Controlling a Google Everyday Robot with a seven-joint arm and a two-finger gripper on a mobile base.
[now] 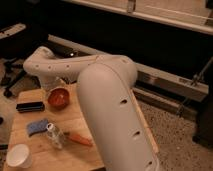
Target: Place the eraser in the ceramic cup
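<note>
One eraser (30,106), one ceramic cup (19,156), end effector (50,85) beside one red bowl (58,98) (grip: cannot tell)

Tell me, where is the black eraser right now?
In the camera view, the eraser lies at the left edge of the wooden table, just left of the red bowl; the tool hangs just behind that bowl.

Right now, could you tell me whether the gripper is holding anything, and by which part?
Nothing seems held, though I cannot be sure: the gripper hangs just behind the red-orange bowl, while the eraser lies flat on the wooden table, apart from it.
</note>
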